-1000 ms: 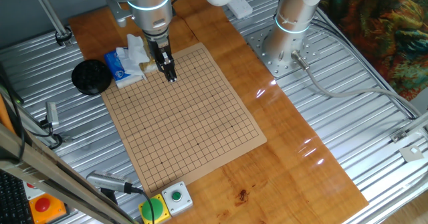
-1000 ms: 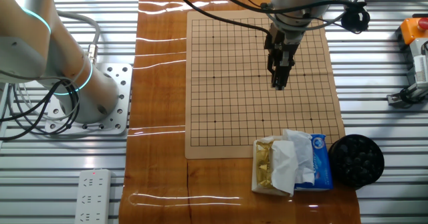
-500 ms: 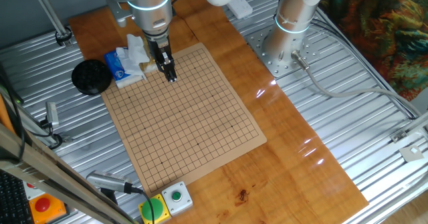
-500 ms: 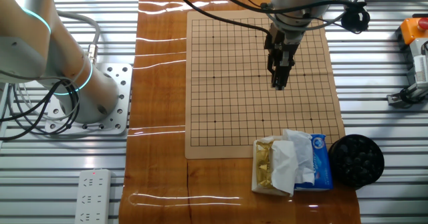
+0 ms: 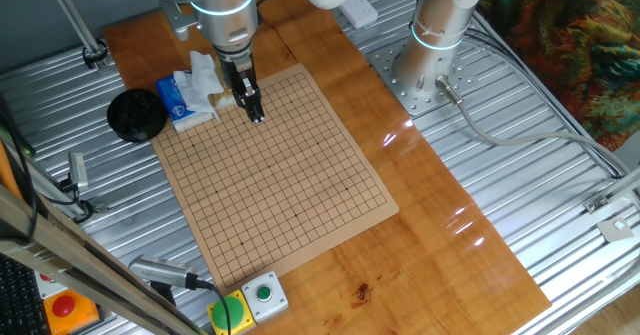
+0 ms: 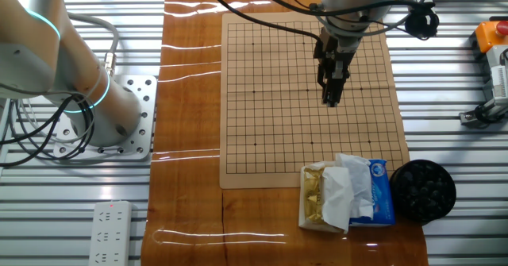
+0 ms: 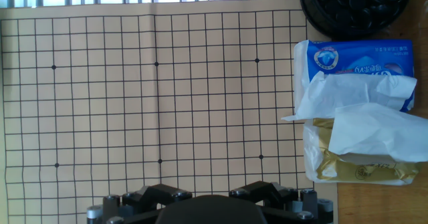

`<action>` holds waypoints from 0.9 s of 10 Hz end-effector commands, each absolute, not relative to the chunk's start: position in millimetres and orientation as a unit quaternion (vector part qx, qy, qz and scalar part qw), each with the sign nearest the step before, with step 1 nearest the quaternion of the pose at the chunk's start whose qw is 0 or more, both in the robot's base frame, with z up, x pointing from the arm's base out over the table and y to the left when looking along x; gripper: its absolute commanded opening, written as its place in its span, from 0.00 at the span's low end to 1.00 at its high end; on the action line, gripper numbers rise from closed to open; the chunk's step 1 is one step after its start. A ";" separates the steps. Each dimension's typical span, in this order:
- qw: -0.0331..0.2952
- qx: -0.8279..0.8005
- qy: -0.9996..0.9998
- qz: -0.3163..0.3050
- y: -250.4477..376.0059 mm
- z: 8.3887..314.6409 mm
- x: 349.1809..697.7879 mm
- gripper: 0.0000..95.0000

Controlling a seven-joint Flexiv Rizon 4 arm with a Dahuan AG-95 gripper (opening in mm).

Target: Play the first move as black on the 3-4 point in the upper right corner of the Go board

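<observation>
The pale-tan Go board (image 5: 290,175) lies on the orange-brown tabletop and carries no stones; it also shows in the other fixed view (image 6: 270,99) and in the hand view (image 7: 134,103). My gripper (image 5: 257,118) points down, well above the board near the edge by the tissue packs, also in the other fixed view (image 6: 330,102). Its fingers stand apart, wide open; I cannot see a stone between them. The hand view shows only the gripper's dark body at the bottom edge. A black bowl of black stones (image 6: 423,190) sits beyond the board's corner, also in the hand view (image 7: 354,7).
A blue tissue pack with white tissue and a yellow pack (image 6: 347,193) lie beside the bowl, along the board's edge. A second arm's base (image 5: 430,70) stands on the metal table. A button box (image 5: 250,300) sits near another corner of the board. A power strip (image 6: 111,233) lies off the tabletop.
</observation>
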State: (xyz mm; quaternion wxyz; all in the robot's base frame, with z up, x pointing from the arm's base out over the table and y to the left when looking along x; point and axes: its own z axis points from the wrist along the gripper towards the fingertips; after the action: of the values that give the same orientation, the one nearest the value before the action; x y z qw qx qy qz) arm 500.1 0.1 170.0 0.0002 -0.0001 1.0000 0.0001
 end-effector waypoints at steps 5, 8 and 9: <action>0.020 0.019 1.000 0.000 0.0 170.0 500.0 0.00; 0.020 0.018 1.000 0.000 0.0 170.0 500.0 0.00; 0.020 0.018 1.000 0.000 0.0 170.0 500.0 0.00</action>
State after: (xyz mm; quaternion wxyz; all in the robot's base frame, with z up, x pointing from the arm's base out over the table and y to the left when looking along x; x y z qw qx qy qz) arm 502.1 0.4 169.3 0.0187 0.0181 0.9997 0.0004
